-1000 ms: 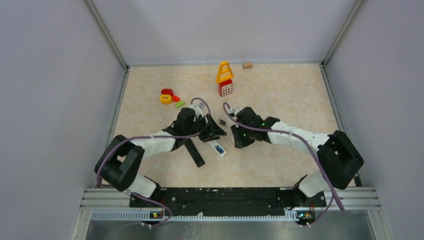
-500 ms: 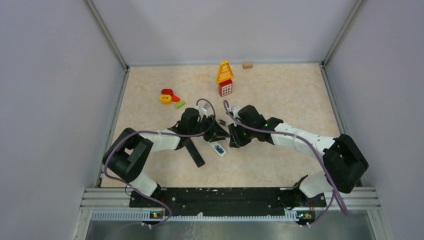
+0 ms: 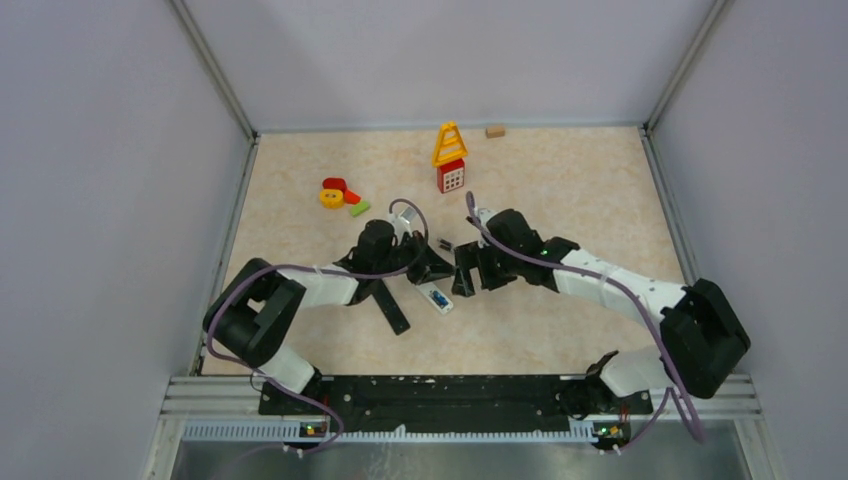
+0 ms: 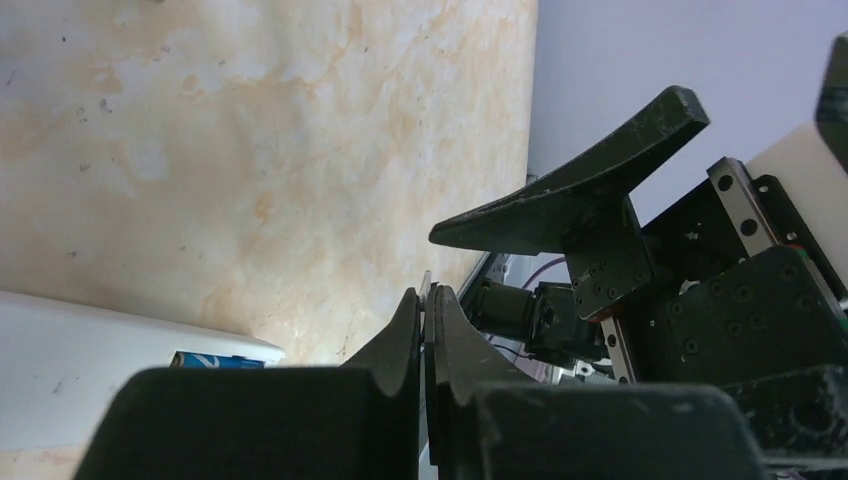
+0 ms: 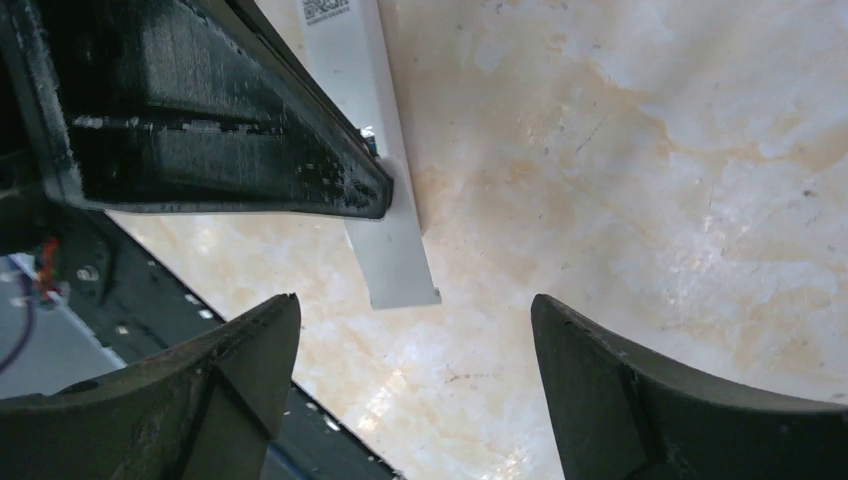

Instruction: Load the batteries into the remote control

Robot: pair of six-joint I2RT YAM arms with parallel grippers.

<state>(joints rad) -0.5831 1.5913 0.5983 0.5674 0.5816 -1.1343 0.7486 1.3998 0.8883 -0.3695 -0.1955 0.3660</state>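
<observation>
The black bar [image 3: 391, 306] lies on the table [image 3: 560, 200] on the near side of the left gripper [image 4: 425, 305], a little to its left. The remote [image 4: 60, 365] is white and lies just under and nearer than the tip of this gripper, with the blue battery [image 4: 215, 360] sitting in it. The fingers of the left gripper are pressed together; they hold a thin, light piece between their tips. The right gripper [image 5: 412, 305] faces it from the right, near to it, with fingers spread wide above the bare table and holding nothing. The dark batteries [image 3: 443, 243] lie just beyond both grippers. Farther away stand a red cube [image 3: 451, 176], a yellow frame [image 3: 449, 143] and, to the left, small coloured pieces [image 3: 340, 195]. A wood block [image 3: 495, 130] lies farthest.
</observation>
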